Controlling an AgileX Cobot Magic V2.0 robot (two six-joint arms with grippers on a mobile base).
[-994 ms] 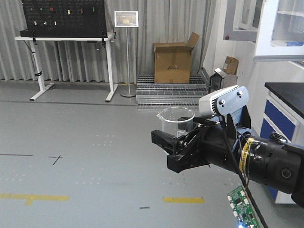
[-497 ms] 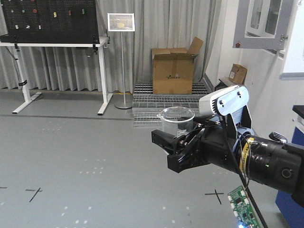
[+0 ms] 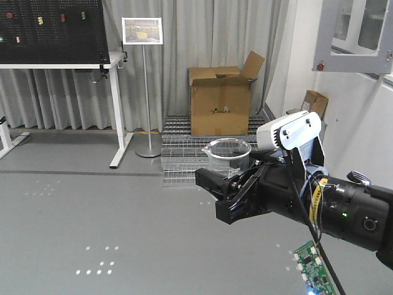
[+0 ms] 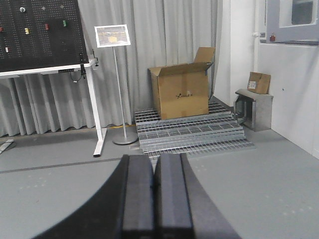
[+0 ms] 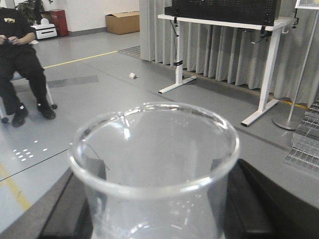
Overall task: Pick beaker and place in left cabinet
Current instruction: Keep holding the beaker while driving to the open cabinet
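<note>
Two black fingers of the right pincer pinch the beaker low on its wall, one at each side. In the right wrist view they show as dark shapes at 9 and 3 o'clock of the glass. The beaker's long axis runs upright. Its open rim rises toward 12 o'clock above the jaws and its pour spout points to 9 o'clock in the front view, away from the wrist. It looks empty, though the glass is too clear to be sure.

So the right arm already carries the task's thing, in the air over bare floor, with no tabletop beneath it. The left pincer has its fingers pressed together on nothing and plays no part for now.

Beyond the beaker, at 12 o'clock and well apart, stand a steel grating platform and an open cardboard box. A sign stand is at 10 o'clock. A grey-framed glazed unit hangs on the wall at 2 o'clock.

None of the views shows the left cabinet with its flat shelves, so its bearing from the pincer cannot be told. My judgement is that the coming move depends on bringing that cabinet into view while keeping the beaker upright.
</note>
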